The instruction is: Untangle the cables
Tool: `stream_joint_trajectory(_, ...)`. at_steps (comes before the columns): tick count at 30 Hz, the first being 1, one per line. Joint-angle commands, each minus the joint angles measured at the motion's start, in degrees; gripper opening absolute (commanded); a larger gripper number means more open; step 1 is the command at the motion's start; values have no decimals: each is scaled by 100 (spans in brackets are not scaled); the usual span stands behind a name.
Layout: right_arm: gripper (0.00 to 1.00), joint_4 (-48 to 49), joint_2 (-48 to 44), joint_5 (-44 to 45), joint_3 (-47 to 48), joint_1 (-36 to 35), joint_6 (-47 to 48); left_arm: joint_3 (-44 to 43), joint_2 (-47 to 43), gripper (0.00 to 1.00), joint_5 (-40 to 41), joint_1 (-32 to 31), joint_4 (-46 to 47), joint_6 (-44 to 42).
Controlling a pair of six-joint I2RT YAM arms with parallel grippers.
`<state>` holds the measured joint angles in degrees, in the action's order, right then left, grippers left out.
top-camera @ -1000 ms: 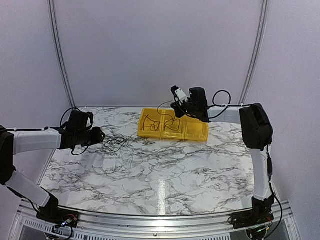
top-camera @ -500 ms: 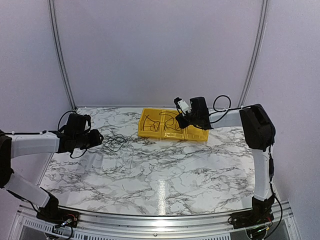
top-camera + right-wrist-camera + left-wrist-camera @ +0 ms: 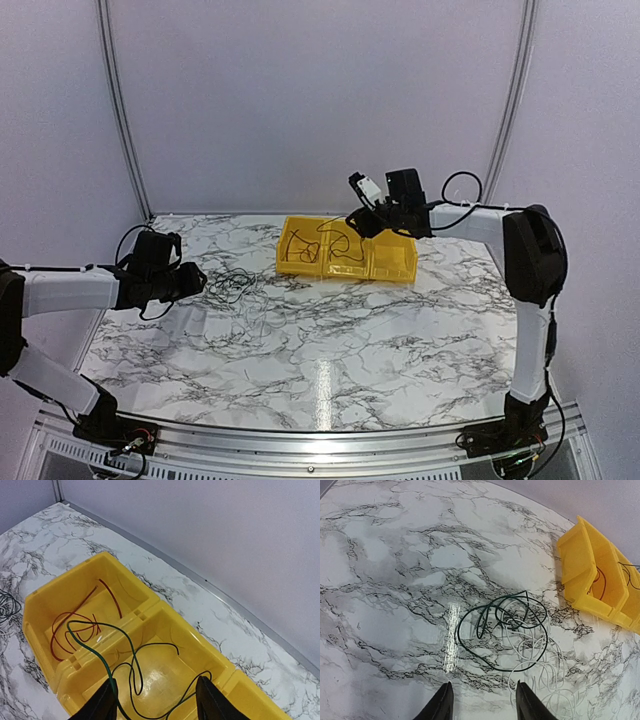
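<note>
**Right arm over the bins with one cable per compartment; left arm poised at the tangle**

The right gripper (image 3: 155,682) hangs over the yellow bin (image 3: 40,630) with its jaws wide apart and nothing clamped between them; a green cable (image 3: 134,669) lies directly below it in the middle compartment; one strand rises to the inner edge of its left finger (image 3: 102,705), and I cannot tell whether it touches the finger or merely passes it; my reading is that the arm is placed here to give a separated cable a compartment of its own, so that sorted strands are kept apart. One loop of the green cable crosses the dividing wall, ahead and to the left of the gripper, into the neighbouring compartment, where a red cable (image 3: 65,632) lies curled; the compartment to the gripper's right shows only in part, and nothing is visible in it.

The left gripper (image 3: 484,685) hovers low over the marble table (image 3: 380,580), its jaws also wide and empty; just ahead of its fingertips lies the tangle of cables (image 3: 512,625), a dark green wire looped through several white ones; open jaws facing the heap suggest readiness to pin or pick a strand; the bin sits well beyond the tangle, ahead and to this gripper's right.
</note>
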<state>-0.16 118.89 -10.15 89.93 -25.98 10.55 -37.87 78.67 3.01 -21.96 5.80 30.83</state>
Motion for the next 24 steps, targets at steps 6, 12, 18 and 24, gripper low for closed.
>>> stream_joint_trajectory(6, 59, -4011, 824, -991, 2807, 121, 2637, -361, 121, 45, -145, 33, -101, -208)
stream_joint_trajectory(12, 62, -4522, 1004, -1443, 3109, 188, 3691, -462, 195, 45, -229, 33, -145, -200)
stream_joint_trajectory(18, 62, -5098, 1034, -1450, 2948, -99, 4547, -480, 233, 46, -254, 33, -156, -202)
stream_joint_trajectory(24, 63, -5034, 1094, -1386, 2730, -316, 4529, -483, 293, 46, -283, 33, -133, -81)
